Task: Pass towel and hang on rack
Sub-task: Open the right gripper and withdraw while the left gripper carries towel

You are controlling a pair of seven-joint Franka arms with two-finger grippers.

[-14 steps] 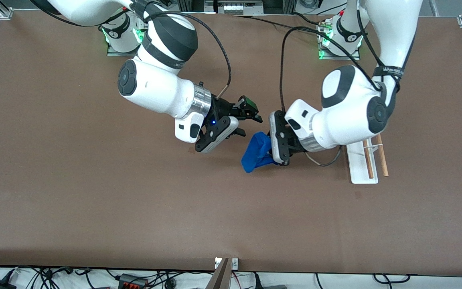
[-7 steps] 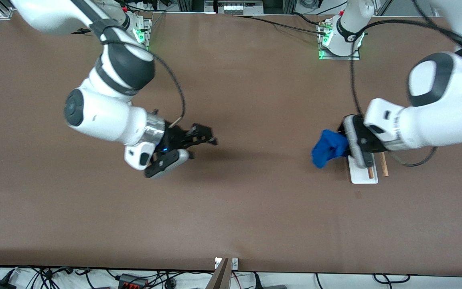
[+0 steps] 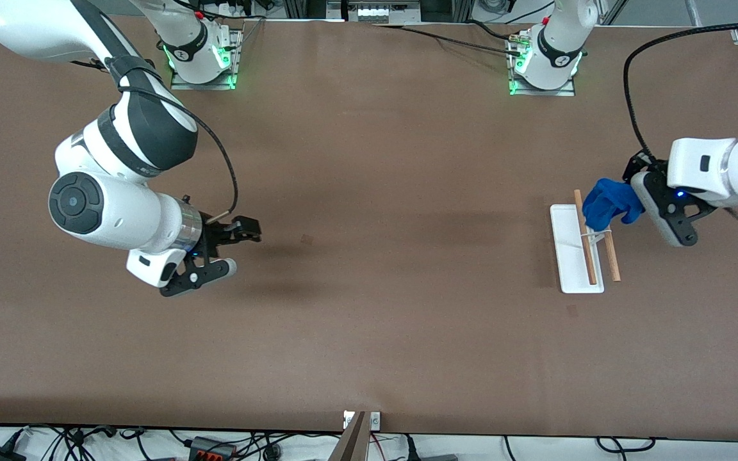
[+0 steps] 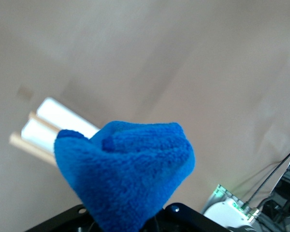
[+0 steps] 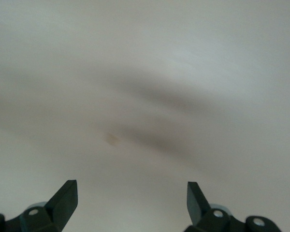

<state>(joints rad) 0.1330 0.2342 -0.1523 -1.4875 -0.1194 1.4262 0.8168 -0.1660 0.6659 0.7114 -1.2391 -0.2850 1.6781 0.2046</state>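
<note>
The blue towel (image 3: 609, 202) hangs bunched from my left gripper (image 3: 633, 200), which is shut on it over the rack's end nearest the robot bases. The rack (image 3: 575, 272) has a white base and two wooden rods (image 3: 585, 240), and stands toward the left arm's end of the table. In the left wrist view the towel (image 4: 125, 174) fills the foreground and hides the fingers, with the rack (image 4: 48, 128) below it. My right gripper (image 3: 236, 246) is open and empty over bare table toward the right arm's end. Its fingertips (image 5: 66, 195) show wide apart in the right wrist view.
The brown table (image 3: 369, 307) stretches between the arms. The arm bases (image 3: 542, 64) stand along the table edge farthest from the front camera. Cables lie off the table's near edge.
My left gripper has carried the towel from mid-table to over the rack. My right gripper has drawn back, open, toward the right arm's end of the table.
</note>
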